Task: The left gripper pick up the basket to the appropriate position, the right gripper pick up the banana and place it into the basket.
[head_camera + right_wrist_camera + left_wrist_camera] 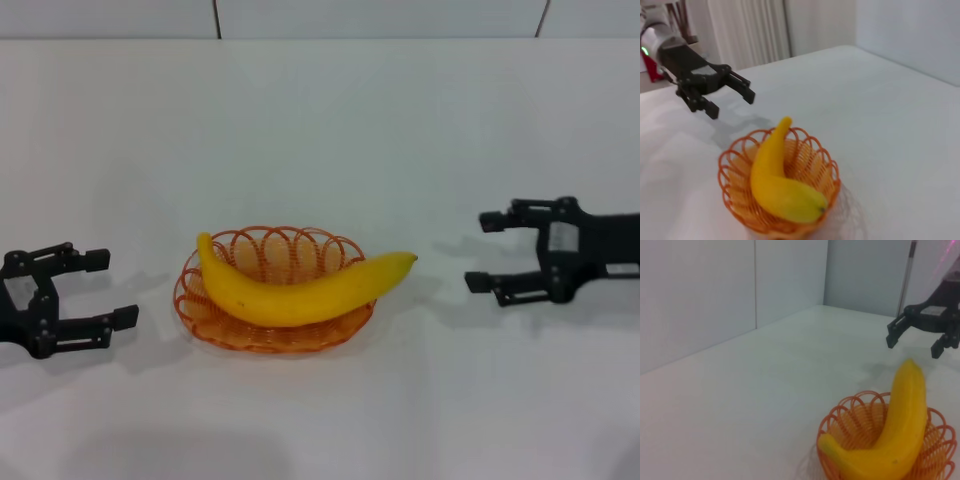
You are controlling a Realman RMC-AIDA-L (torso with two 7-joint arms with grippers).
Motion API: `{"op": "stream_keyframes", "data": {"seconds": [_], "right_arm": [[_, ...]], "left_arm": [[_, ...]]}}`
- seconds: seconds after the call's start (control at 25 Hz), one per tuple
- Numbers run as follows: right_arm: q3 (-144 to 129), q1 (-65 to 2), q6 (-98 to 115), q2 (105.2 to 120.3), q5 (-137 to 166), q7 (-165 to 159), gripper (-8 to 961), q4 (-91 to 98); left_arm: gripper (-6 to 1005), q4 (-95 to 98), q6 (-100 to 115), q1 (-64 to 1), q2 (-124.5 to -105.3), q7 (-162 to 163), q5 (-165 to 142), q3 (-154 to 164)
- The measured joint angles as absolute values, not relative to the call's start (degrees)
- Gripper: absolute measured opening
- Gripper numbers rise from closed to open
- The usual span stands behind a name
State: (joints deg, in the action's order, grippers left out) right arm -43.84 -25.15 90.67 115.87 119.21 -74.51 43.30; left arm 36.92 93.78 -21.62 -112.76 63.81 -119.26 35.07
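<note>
No writing, brand, number or sign can be read anywhere. The right claw (487, 252) has a small pale patch on its black body just behind the fingers, but nothing on it is legible.

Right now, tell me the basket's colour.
Orange wire basket, clearest in the right wrist view.

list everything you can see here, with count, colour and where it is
banana: 1, yellow, lying across the basket, one tip past its rim toward the right pincer
basket: 1, orange wire, centre of the table
table: 1, white, under everything
wall: white panels, behind the table
left pincer: 1, black, open, left of the basket, apart from it
right pincer: 1, black, open, right of the banana tip, apart from it
</note>
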Motion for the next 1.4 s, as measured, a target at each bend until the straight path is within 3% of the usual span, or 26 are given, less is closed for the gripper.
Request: {"op": "stream_keyframes", "data": {"seconds": [0.32,1.4], "right_arm": [[-42.4,-22.4,90.1,116.25,122.7,-68.5,851,40.2],[-38.9,-24.4,87.9,116.55,120.3,-61.1,851,33.1]], "left_arm": [[849,36.9,93.8,-21.4,-112.74,63.8,-119.3,35.1],[849,33.6,90.7,-19.5,-113.57,53.1,-119.1,32.6]]}}
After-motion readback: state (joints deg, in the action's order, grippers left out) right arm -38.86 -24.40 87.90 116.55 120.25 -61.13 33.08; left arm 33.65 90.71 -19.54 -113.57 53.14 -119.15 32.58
